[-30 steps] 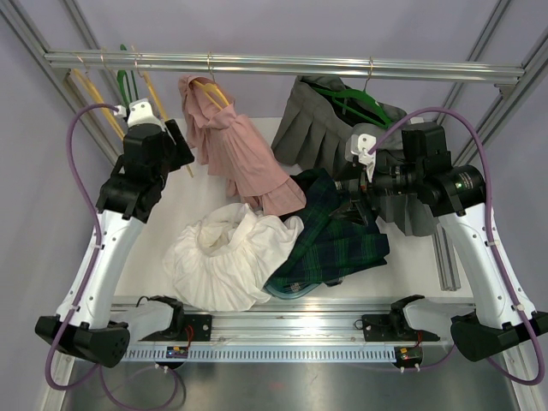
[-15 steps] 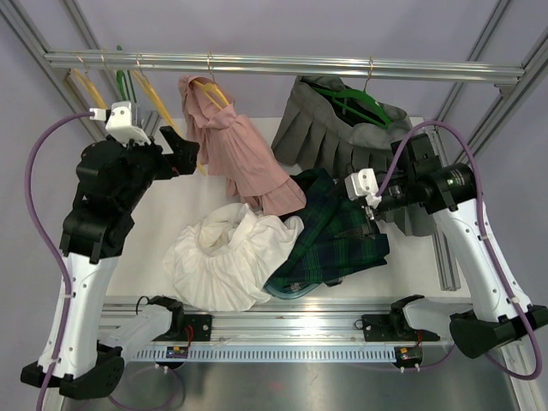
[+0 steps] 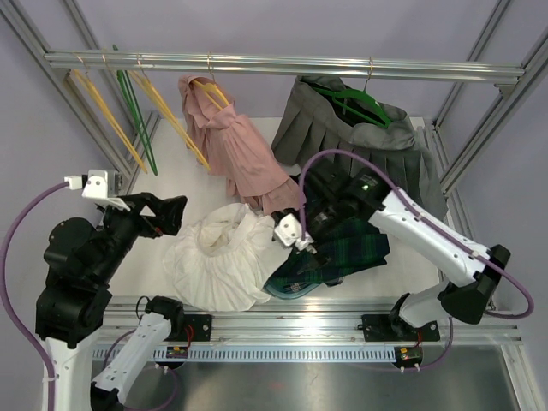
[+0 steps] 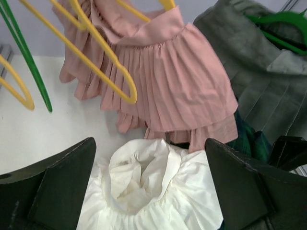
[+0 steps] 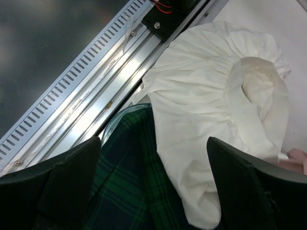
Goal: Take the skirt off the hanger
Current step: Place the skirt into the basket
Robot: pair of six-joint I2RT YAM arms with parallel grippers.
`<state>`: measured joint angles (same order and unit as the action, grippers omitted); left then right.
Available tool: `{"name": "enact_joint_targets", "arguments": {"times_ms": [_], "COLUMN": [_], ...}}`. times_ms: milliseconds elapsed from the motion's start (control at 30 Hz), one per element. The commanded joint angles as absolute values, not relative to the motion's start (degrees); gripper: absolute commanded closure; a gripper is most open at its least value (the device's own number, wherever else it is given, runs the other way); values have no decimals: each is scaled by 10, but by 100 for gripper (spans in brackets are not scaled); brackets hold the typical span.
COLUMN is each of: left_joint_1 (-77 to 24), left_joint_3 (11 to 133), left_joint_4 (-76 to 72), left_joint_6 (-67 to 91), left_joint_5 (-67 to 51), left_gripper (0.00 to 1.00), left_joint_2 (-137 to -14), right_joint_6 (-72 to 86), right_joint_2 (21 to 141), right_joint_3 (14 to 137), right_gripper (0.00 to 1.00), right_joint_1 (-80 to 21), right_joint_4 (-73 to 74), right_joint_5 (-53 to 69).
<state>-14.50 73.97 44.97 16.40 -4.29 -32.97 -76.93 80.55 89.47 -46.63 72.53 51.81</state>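
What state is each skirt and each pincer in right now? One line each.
Pink pleated skirt: hung on yellow hanger.
Grey pleated skirt: hung on green hanger.
White ruffled skirt: heaped on table, unhung.
Green tartan skirt: heaped on table.
Left pincer: open, empty.
Right pincer: open, empty.

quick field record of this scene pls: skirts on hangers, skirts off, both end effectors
on hangers: pink skirt on yellow hanger; grey skirt on green hanger
off hangers: white skirt and plaid skirt, heaped on table
empty hangers: two yellow, one green, left part of rail
left end effector: open, empty, facing pink skirt
right end effector: open, empty, over white and plaid skirts
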Motion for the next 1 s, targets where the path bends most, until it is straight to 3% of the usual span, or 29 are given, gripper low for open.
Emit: {"name": "enact_joint_targets", "arguments": {"times_ms": [0,267,533,733,900,967], "left_joint_1": [-142,-142,-142,-142,-142,-142], "left_joint_3": [717,715,722,711,703,703], "left_joint_4": [474,531,572,576,576,575], "left_joint_6": [175,185,198,207,211,213], "left_joint_5": [-26,41,126,137,138,138], "left_gripper": [1,1,1,1,1,1], "left_joint_2": [-308,-273,-250,-231,-222,-221], "right_joint_6": [-689,-565,-549,-569,-573,-574], "right_joint_2": [860,969,1034,1071,1084,1093], "right_joint_3": [923,950,933,910,920,931], "right_gripper": [0,0,0,2,17,33], "right_joint_1": [-538,-655,-668,-669,-668,-668], "right_joint_4": [631,477,333,311,349,378], "right_joint_5": [418,260,121,105,143,153]}}
